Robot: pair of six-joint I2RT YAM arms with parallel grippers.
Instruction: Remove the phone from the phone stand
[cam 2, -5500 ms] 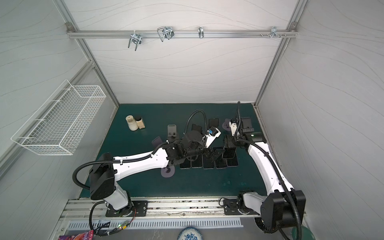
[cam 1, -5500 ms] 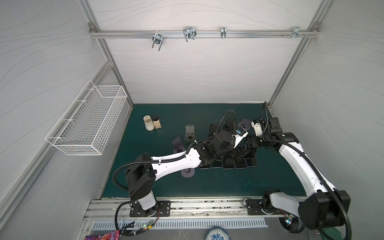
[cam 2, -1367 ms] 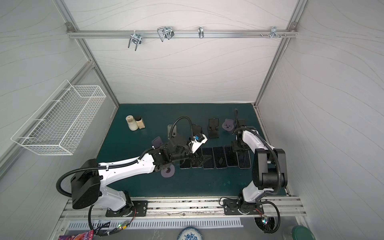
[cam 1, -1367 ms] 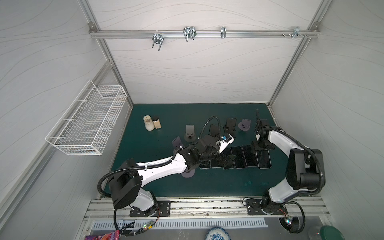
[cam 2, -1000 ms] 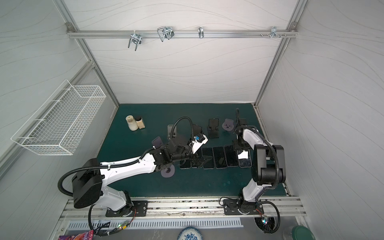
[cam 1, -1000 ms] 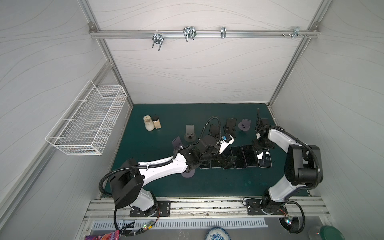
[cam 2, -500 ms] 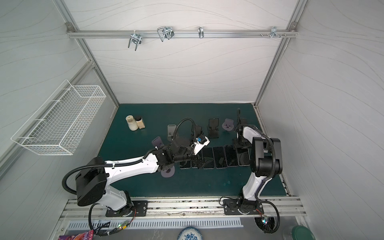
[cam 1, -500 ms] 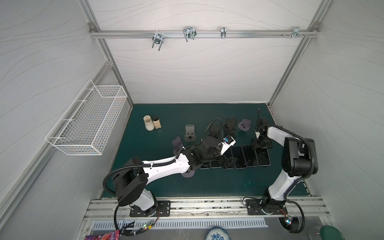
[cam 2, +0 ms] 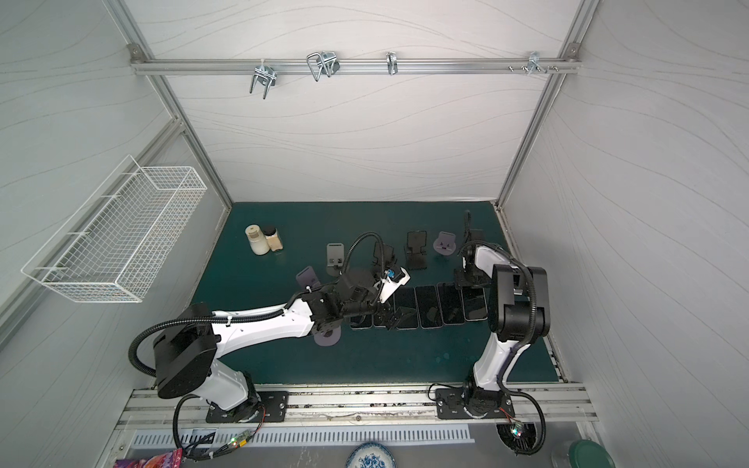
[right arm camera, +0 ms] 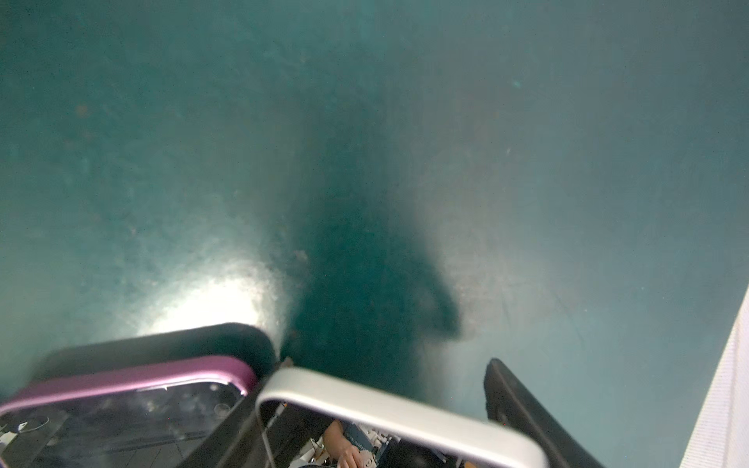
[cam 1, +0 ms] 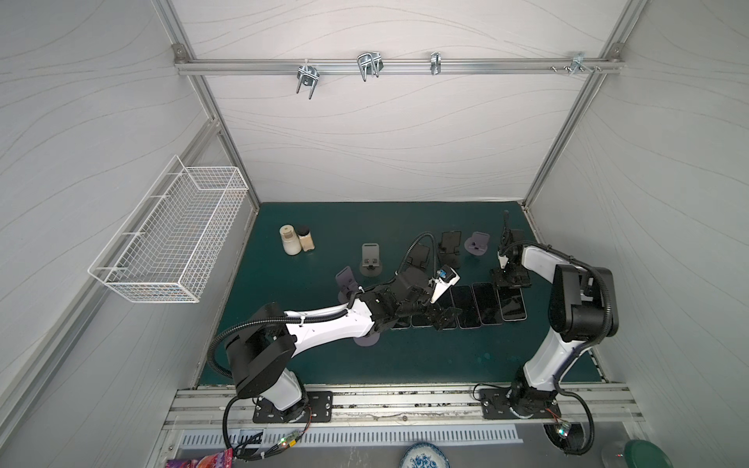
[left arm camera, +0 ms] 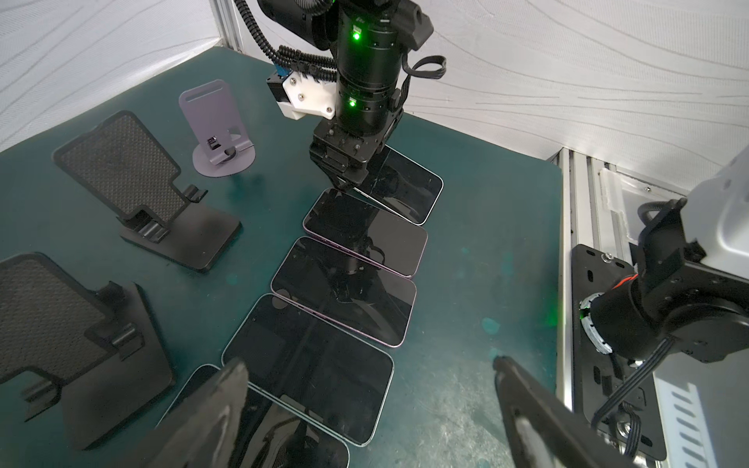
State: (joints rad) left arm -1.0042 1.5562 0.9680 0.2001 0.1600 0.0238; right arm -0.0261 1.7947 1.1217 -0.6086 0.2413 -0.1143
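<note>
The left claw hangs spread wide over the row of phones. The right claw straddles the far end of the silver-rimmed phone, rightmost in that row on the worktop. Whether it pinches, I can't tell. The phone stands sit just beyond.

Even, diffuse overhead light in both top views; soft shadows, edges bowed. Right wrist view hazy: white glare on mat, dark shadow beside it, phone rim blurred.
</note>
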